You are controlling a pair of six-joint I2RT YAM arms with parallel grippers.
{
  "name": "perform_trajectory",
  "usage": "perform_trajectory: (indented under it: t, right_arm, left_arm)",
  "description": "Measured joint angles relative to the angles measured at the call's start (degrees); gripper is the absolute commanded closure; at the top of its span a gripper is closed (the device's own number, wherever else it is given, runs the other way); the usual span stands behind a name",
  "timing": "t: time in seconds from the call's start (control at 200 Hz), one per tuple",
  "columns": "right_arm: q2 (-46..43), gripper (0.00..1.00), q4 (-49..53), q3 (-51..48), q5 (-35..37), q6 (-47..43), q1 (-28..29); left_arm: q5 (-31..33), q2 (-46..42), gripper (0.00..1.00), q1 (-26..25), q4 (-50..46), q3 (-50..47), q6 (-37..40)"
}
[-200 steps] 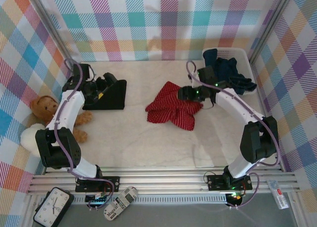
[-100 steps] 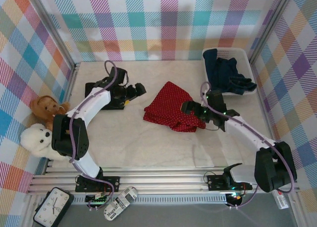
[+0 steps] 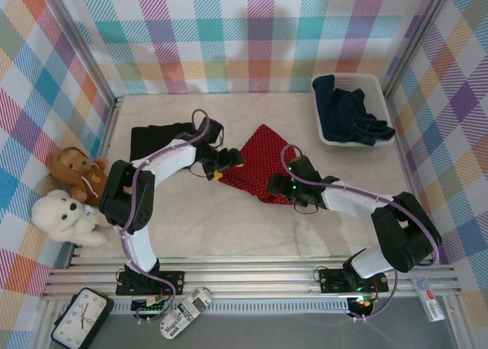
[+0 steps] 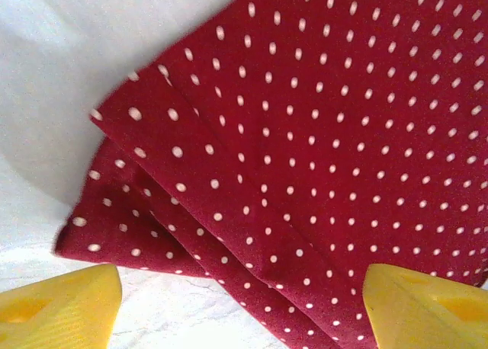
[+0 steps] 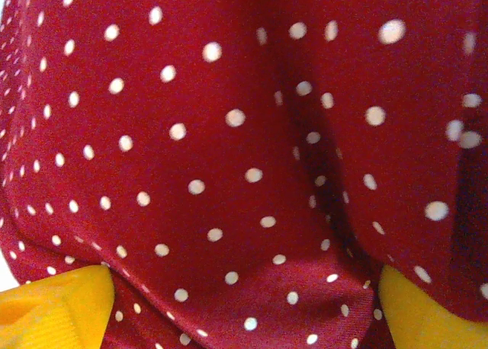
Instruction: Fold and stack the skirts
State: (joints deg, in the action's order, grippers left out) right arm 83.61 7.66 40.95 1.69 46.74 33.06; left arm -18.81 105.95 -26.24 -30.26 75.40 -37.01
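I see the red dotted skirt [image 3: 263, 160] lying folded near the middle of the desk [image 3: 229, 227]. My left pincer [image 3: 221, 164] is at its 9 o'clock edge, yellow fingers [image 4: 61, 311] spread wide on either side of the folded hem. My right pincer [image 3: 279, 187] sits at the skirt's 5 o'clock corner, also wide, with bunched red cloth between its own yellow fingers [image 5: 53, 307]. The black skirt [image 3: 156, 139] lies flat toward 10 o'clock. The dark blue skirts [image 3: 351, 116] lie in the white basket [image 3: 381, 81] at 2 o'clock.

Red dotted skirt [image 3: 261, 149] lies folded at centre, black skirt [image 3: 149, 139] flat leftward, denim skirts [image 3: 348, 110] heaped far right.
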Motion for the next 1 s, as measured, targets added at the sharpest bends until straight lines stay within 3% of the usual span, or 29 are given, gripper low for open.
perform_trajectory:
  t: [0.09,0.28,0.45,0.66,0.715,0.865,1.0]
  right_arm:
    - [-0.28,0.22,0.42,0.0,1.7,-1.33,0.0]
    - [-2.86,0.16,3.5,0.22,1.68,-11.87,0.0]
    - [-5.38,0.2,9.75,3.1,-1.27,-26.25,0.0]
    - [-6.23,0.24,14.67,5.29,-1.62,-40.83,0.68]
    - [-5.73,0.26,16.44,6.05,-1.29,-44.83,0.79]
    - [-1.7,0.44,19.65,8.13,0.87,-54.51,1.25]
    - [1.22,0.8,20.28,8.35,5.09,-59.23,1.46]
  left_arm:
    - [0.42,1.51,0.23,-1.01,-0.68,0.35,-0.52]
    - [0.22,5.22,0.25,-1.42,-1.31,1.64,-1.42]
    - [0.42,7.58,0.28,-1.62,-2.16,3.96,-2.27]
    - [0.44,10.32,0.38,-1.77,-2.73,7.37,-2.8]
    - [0.46,10.82,0.45,-1.79,-2.78,7.63,-2.89]
    - [0.94,11.21,0.65,-1.81,-2.8,7.78,-3.78]
    - [1.68,11.26,0.92,-1.81,-3.3,8.22,-3.69]
